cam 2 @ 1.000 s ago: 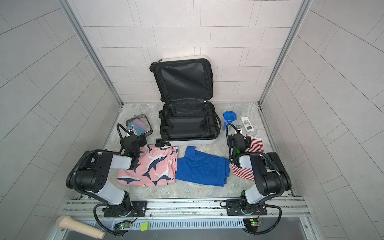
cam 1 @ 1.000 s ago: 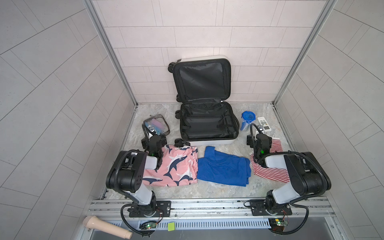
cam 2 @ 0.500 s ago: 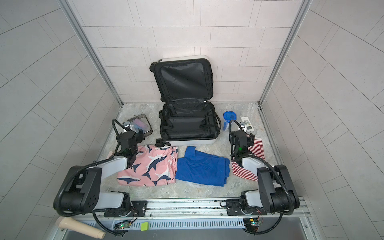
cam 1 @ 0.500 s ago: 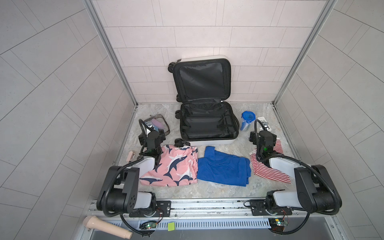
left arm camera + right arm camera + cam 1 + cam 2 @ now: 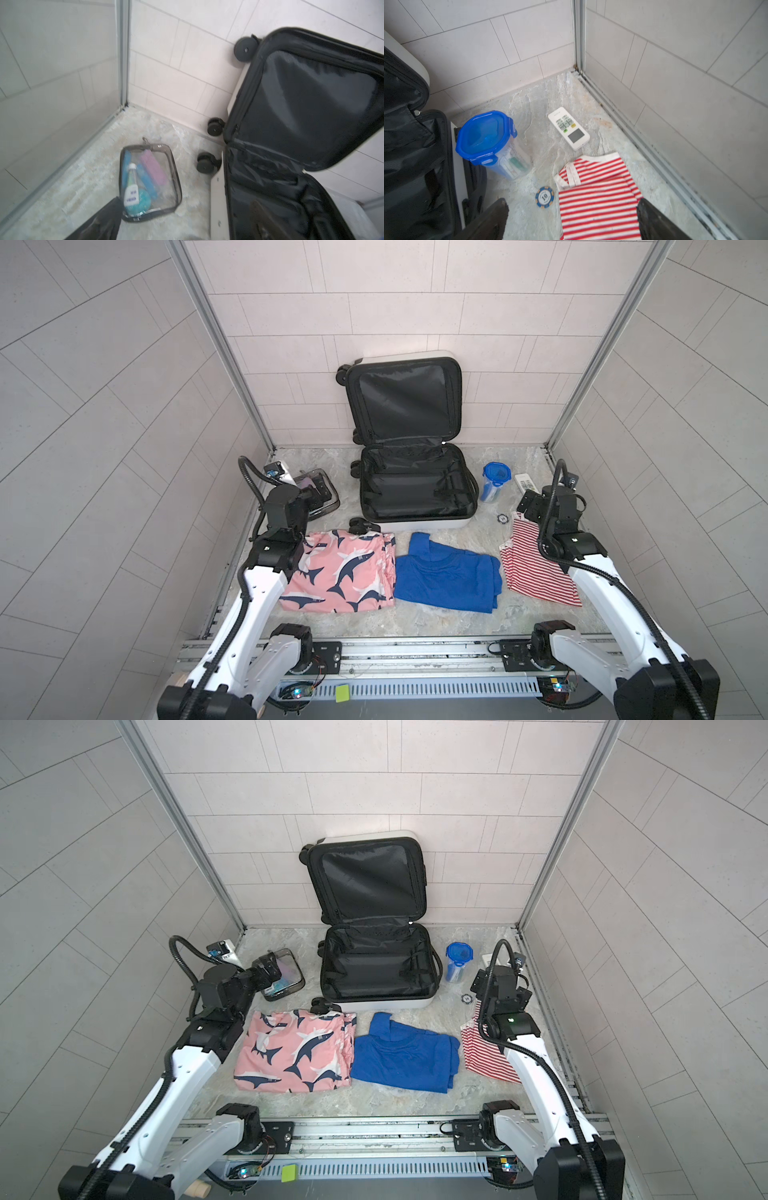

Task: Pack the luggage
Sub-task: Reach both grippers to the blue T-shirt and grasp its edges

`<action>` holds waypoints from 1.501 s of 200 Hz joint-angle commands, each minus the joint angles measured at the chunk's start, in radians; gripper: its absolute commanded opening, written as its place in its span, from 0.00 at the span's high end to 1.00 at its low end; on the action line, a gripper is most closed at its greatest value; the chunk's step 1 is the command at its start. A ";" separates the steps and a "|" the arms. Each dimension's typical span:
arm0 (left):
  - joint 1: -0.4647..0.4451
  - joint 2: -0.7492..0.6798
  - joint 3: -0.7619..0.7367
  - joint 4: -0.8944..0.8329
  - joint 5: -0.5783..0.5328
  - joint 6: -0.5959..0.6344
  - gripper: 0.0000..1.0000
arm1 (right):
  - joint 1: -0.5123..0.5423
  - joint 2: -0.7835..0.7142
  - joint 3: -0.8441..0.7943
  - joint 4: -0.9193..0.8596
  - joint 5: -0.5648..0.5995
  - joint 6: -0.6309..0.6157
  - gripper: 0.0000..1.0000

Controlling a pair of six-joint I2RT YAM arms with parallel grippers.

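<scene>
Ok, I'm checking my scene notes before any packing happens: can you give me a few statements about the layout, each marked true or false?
1. The luggage lies open with nothing packed in it. True.
2. The blue shirt lies between the shark-print garment and the striped top. True.
3. The right hand grips the remote. False: it is open and empty, and the remote lies on the table.
4. The blue-lidded container lies on its side. False: it stands upright beside the luggage.
5. The clear pouch is inside the luggage. False: it lies on the table outside it.
</scene>
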 commanded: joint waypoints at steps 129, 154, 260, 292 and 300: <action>-0.822 0.369 -0.022 -0.158 0.122 -0.394 0.19 | 0.096 -0.116 -0.240 -0.464 -0.656 0.165 0.17; -0.848 0.478 0.025 -0.161 0.120 -0.404 0.16 | 0.149 -0.112 -0.285 -0.424 -0.646 0.203 0.15; -0.845 0.548 0.050 -0.197 0.056 -0.415 0.15 | 0.243 0.035 -0.365 -0.181 -0.627 0.285 0.14; -0.836 0.556 0.063 -0.210 0.051 -0.417 0.15 | 0.263 0.088 -0.362 -0.131 -0.630 0.293 0.21; -0.833 0.555 0.065 -0.211 0.053 -0.416 0.15 | 0.266 0.098 -0.363 -0.121 -0.629 0.296 0.25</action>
